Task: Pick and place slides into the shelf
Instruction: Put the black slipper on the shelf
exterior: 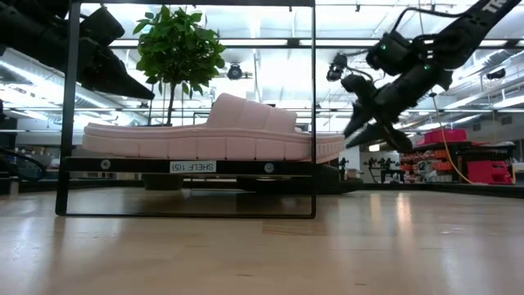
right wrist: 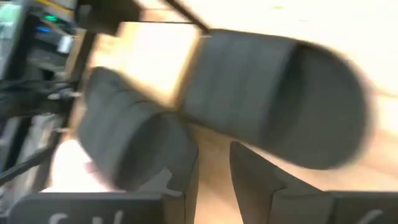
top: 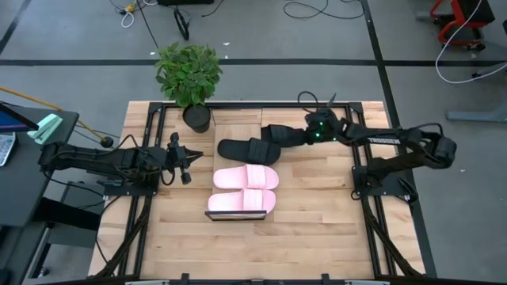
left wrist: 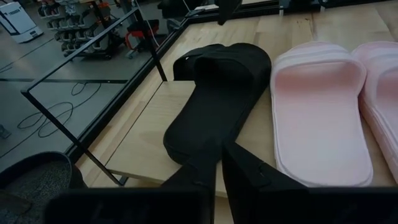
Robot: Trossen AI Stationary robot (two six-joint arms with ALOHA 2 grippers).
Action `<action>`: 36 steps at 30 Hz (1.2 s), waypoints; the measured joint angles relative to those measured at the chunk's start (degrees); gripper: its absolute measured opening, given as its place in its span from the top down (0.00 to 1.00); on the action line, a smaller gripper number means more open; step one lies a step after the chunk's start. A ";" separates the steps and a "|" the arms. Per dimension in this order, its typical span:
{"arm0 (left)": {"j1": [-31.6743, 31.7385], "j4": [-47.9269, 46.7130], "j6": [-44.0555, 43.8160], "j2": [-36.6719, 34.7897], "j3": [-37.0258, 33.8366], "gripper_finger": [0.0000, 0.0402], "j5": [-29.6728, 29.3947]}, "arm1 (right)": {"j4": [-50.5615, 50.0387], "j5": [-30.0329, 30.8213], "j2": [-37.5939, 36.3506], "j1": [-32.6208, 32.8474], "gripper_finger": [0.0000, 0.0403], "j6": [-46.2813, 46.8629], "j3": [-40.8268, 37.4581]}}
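Two light pink slides (top: 243,190) lie side by side on the shelf (top: 238,215), and one black slide (top: 247,150) lies beside them on its far part. In the left wrist view that black slide (left wrist: 214,99) rests sole-down on the shelf board (left wrist: 146,134), next to a pink slide (left wrist: 320,106). The second black slide (top: 283,134) lies just beyond it, toward the table's far right. My right gripper (top: 307,136) hovers open over that slide (right wrist: 273,93), raised above the table in the low view (exterior: 368,123). My left gripper (top: 187,163) waits shut at the shelf's left end.
A potted plant (top: 188,75) stands at the table's far edge, left of the shelf's far end. The shelf's thin black frame (exterior: 314,106) rises around the slides. Bare plank tabletop (top: 317,229) lies near and right of the shelf.
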 joint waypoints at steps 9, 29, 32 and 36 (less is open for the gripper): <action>0.01 0.04 0.01 0.01 0.00 0.91 0.00 | 1.10 -0.75 5.45 -6.08 0.71 -0.70 0.00; -0.01 0.10 0.01 -0.01 0.00 0.90 0.00 | 18.74 -6.61 17.61 -7.07 0.45 3.47 0.00; -0.01 0.09 0.03 0.01 0.00 0.92 0.00 | 21.51 -7.69 18.62 -7.07 0.46 4.62 0.01; 0.00 0.09 0.01 0.00 0.00 0.93 0.00 | 22.23 -7.69 20.06 -7.07 0.48 4.95 0.02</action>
